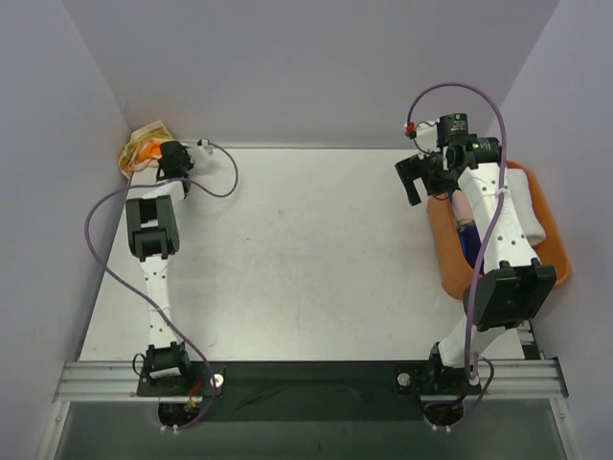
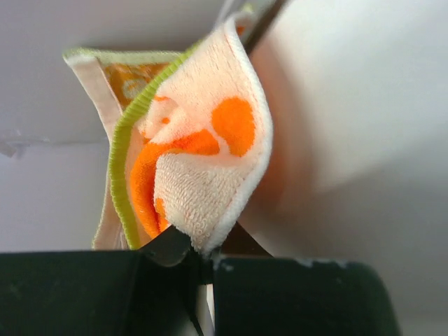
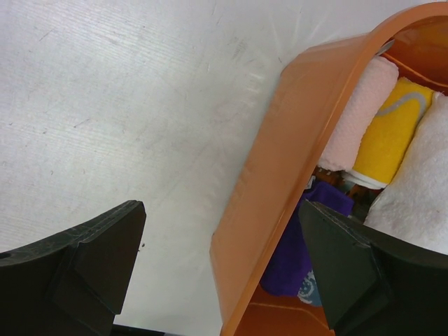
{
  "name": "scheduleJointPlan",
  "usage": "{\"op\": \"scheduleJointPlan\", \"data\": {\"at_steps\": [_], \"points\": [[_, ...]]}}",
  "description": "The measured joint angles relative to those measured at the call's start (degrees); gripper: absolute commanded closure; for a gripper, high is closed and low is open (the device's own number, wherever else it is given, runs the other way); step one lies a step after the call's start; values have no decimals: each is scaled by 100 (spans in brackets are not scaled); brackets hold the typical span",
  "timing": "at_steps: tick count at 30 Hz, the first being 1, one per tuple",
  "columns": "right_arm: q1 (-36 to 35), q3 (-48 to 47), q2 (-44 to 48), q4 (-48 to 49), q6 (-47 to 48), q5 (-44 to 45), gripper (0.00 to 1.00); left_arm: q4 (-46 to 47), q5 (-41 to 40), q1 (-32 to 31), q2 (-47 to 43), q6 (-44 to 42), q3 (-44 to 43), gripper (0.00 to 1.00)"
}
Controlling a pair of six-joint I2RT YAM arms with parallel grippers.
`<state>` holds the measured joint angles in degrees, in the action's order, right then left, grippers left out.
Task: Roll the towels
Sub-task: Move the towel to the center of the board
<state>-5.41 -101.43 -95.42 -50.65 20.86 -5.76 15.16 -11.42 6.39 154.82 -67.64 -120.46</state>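
Cream towel (image 2: 210,150), long axis running away from left tool (image 2: 199,255) pinching its fold, right tool (image 3: 220,213) wide

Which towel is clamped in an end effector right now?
The cream towel with orange blotches, pinched in the left end effector; the pink roll and yellow roll lie in the orange bin.

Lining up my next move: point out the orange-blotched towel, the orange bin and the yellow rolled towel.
orange-blotched towel (image 2: 203,182): left wrist view, on its cream terry face.
orange bin (image 3: 280,140): right wrist view, on its outer wall.
yellow rolled towel (image 3: 392,129): right wrist view, middle of the roll.
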Motion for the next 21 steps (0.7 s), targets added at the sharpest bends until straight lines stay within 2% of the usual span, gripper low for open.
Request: {"op": "scheduleJointPlan", "data": {"at_steps": [5,7,15,20,21], "points": [[-46,-35,81,-17,-98,-219,2,-293,260,-476,-2264,459,2640,100],[-70,-42,127,-20,-151,-341,2,-496,402,-850,-3209,713,3362,100],[-74,-11,275,-17,-313,-994,4,-2599,2039,-2570,-6454,2474,4763,100],[-101,522,398,-17,-420,-1574,9,-3838,2933,-3091,-7403,2868,5799,72],[-109,667,402,-15,-433,-1692,13,-4074,3069,-3123,-7449,2898,5974,54]]}}
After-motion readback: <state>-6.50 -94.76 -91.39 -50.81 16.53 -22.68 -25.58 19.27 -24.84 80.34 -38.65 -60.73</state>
